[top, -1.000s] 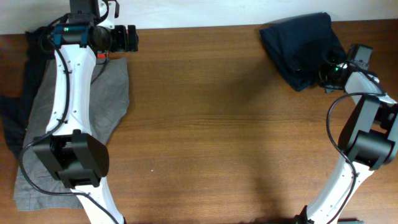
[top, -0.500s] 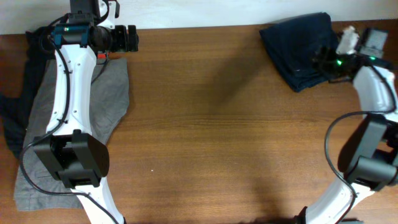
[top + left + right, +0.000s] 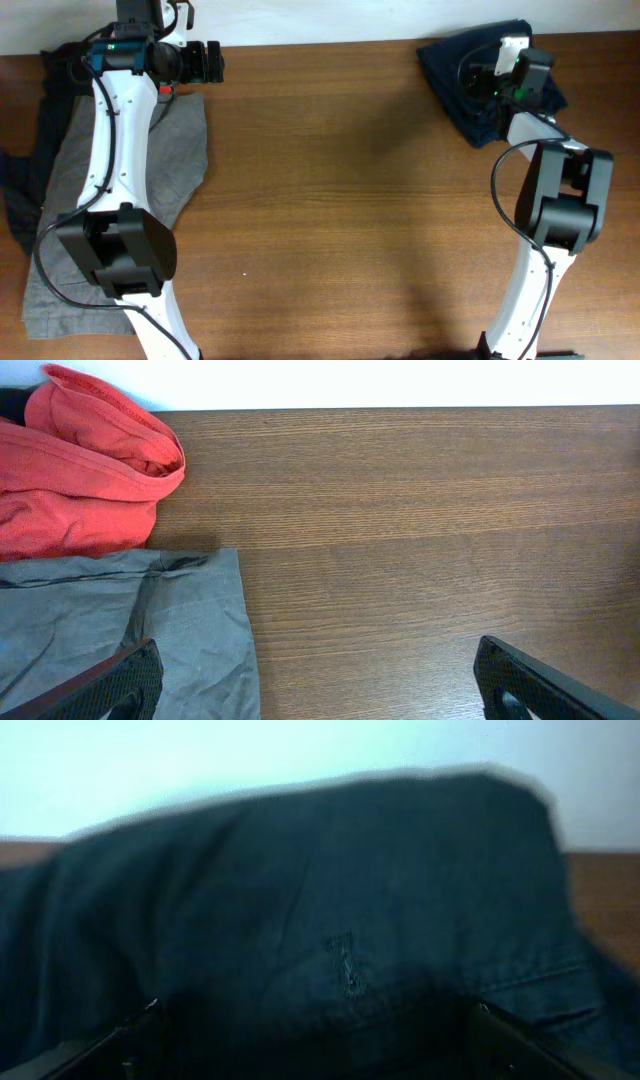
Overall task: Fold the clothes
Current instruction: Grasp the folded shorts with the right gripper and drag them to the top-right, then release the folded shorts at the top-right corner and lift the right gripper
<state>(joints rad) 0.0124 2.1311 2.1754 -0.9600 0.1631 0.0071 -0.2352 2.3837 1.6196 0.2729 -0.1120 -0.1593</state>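
Overhead view: on a wooden table [image 3: 330, 200], a bunched navy garment [image 3: 450, 70] lies at the far right corner. The right gripper [image 3: 312, 1040] is just above it, fingers spread wide, not gripping. At the far left, the left gripper [image 3: 315, 680] hovers over bare wood with fingers wide apart, beside a grey garment [image 3: 175, 150] and a red-orange piece [image 3: 80, 470].

Left of the folded navy garment [image 3: 450, 70], the wooden table [image 3: 340, 200] is bare, so there is wide free room to pass. Far left of this garment, a grey garment [image 3: 180, 150] and a red-orange piece [image 3: 80, 470] lie clear of the way.
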